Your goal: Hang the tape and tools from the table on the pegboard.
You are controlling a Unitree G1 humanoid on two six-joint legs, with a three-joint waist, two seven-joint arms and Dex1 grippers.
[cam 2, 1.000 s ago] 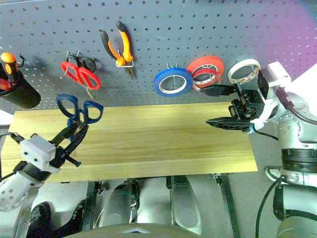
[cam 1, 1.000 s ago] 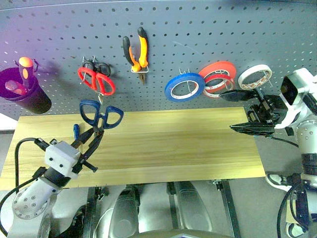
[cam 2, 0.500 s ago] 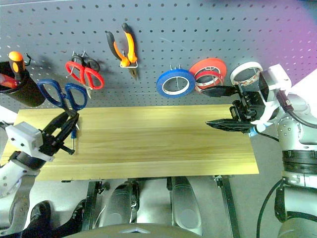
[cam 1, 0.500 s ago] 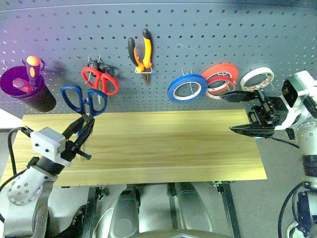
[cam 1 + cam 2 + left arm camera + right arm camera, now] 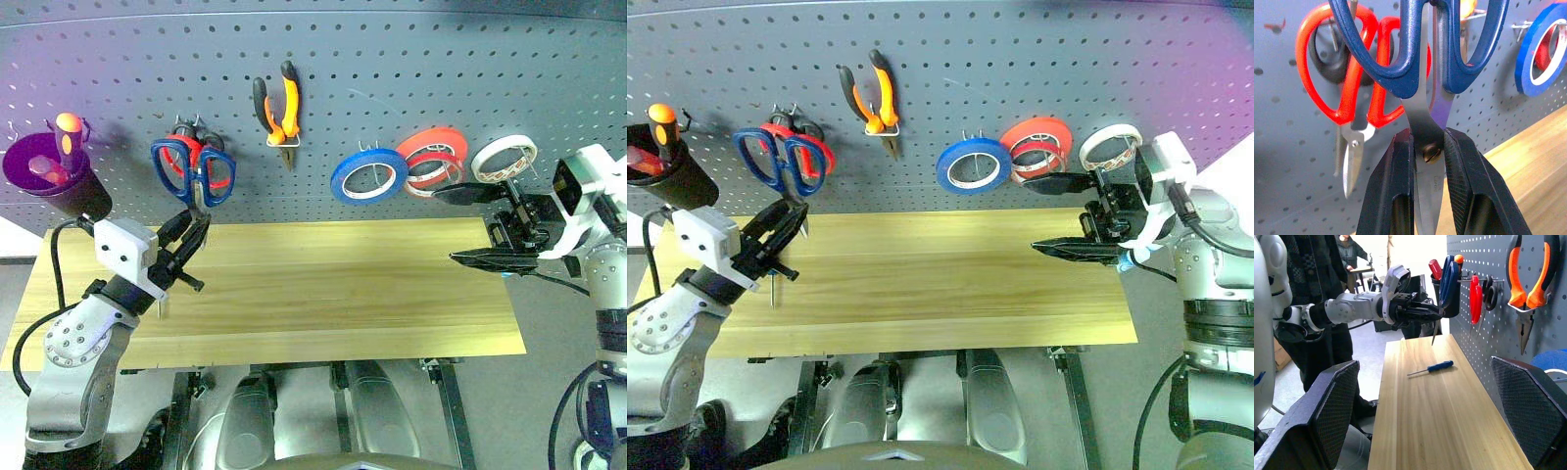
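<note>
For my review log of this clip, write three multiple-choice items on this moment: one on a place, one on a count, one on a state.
1. Where is the blue-handled screwdriver?
A. on the table
B. in the black cup
C. on a hook

2. How many tape rolls hang on the pegboard?
A. two
B. three
C. four

3. The left gripper is:
A. open
B. shut on the blue-handled scissors
C. shut on pliers

Key: 1 A, it lies on the planks; 2 C, one blue, two red-orange, one white; 3 B, the fingers clamp the blades near the pivot.

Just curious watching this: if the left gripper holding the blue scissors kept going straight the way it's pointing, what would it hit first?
Probably the red-handled scissors hanging on the pegboard; the left gripper aims its blue-handled scissors at them, though the depth is unclear.
</note>
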